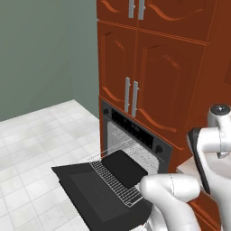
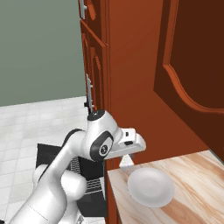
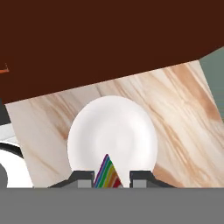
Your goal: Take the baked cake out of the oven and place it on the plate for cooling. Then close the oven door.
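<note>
Counts: one white plate (image 2: 150, 187), one cake wedge (image 3: 109, 173), one oven (image 1: 135, 140), one oven door (image 1: 97, 194), one black tray (image 1: 124, 168), one wire rack (image 1: 118, 189), one pincer (image 3: 112, 178).
Pincer: its two dark tips are sitting close together, clamping the cake wedge between them; in the hand view they are rising at 6 o'clock, just under the plate's near rim.
Pincer place: in the right base view the white hand (image 2: 129, 145) is hanging over the far left corner of the worktop (image 2: 192, 183), at about 11 o'clock from the plate.
Cake look: a tiny upright wedge, showing striped rainbow-coloured layers on one face and a pale side, its point standing toward 12 o'clock in the hand view, overlapping the plate's lower edge.
Plate: round, shallow, plain white, lying flat on the pale wood-grain worktop, nothing lying on it.
Oven door: hanging open, lying flat and level, at 7 o'clock from the oven mouth in the left base view.
Tray: resting on the pulled-out wire rack above the door.
Surroundings: red-brown cabinets (image 1: 149, 67) with silver handles (image 1: 131, 95) are framing the oven.
</note>
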Controlling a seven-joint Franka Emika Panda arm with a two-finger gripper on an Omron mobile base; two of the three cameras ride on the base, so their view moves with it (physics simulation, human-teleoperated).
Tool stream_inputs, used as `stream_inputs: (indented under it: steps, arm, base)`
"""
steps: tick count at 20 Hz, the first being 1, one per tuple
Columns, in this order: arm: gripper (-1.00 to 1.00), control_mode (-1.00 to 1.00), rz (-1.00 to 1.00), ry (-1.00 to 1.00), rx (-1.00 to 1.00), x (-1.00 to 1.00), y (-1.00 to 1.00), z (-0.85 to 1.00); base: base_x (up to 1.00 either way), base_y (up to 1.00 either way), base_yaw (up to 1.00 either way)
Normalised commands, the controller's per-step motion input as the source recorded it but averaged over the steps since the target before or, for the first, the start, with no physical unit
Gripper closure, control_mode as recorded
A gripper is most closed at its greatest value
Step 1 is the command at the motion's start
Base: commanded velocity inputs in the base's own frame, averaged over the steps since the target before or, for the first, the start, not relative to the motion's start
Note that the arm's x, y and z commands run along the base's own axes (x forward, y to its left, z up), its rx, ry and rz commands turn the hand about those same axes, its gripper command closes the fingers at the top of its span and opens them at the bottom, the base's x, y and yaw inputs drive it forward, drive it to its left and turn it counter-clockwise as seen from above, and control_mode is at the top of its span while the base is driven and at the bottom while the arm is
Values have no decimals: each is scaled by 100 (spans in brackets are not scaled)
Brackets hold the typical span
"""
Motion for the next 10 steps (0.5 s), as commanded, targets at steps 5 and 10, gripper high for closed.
stream_inputs:
  steps: [5,10]
  arm:
    - [100,-100,-2,-1,9,0,-52,0]
    - [100,-100,-2,-1,9,0,-33,-6]
  base:
    - [0,0,0]
    - [0,0,0]
